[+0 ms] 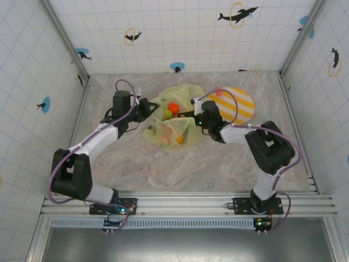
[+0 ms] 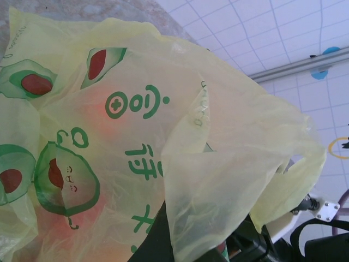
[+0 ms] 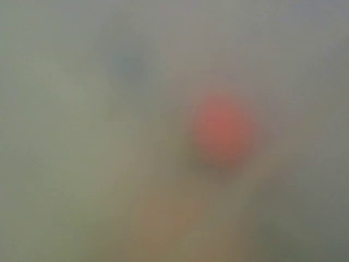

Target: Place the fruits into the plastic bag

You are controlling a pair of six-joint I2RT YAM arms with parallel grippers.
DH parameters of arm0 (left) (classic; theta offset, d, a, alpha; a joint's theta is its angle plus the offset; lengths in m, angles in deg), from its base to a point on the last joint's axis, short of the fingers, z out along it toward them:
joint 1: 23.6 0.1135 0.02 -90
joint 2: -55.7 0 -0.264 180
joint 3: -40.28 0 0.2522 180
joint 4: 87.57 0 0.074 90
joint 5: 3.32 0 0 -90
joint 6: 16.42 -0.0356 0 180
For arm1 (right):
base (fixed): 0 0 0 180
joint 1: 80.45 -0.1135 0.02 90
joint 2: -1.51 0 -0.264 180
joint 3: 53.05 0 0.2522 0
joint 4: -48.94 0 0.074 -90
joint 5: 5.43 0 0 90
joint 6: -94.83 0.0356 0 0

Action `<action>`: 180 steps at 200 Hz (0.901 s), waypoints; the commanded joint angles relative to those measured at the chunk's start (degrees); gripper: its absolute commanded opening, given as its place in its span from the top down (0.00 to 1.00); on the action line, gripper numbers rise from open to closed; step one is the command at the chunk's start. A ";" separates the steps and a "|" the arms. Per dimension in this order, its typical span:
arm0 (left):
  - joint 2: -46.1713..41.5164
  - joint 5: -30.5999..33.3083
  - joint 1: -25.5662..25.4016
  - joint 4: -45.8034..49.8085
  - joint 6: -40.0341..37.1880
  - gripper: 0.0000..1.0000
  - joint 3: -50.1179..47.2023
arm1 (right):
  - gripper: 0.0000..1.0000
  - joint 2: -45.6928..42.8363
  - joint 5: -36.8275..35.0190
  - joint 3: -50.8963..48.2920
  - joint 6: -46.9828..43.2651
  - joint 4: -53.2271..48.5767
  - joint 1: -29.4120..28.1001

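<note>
Here the left gripper (image 1: 148,111) seemingly pinches the plastic bag (image 1: 163,136); right gripper (image 1: 192,116), blurred, cannot tell.

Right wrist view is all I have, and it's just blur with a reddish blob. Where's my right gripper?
Observer: From above, the right gripper is at the mouth of the plastic bag, beside an orange fruit.
Operator: Is the left holding the bag?
Observer: The left gripper is shut at the bag's left edge, film draped over it.
Operator: Anything outside the bag?
Observer: A small red piece sits at the far rim of the striped plate.
</note>
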 commanded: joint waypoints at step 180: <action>0.51 -2.08 0.22 -1.68 1.59 1.00 -0.68 | 0.20 9.74 -11.74 12.51 0.36 2.84 0.59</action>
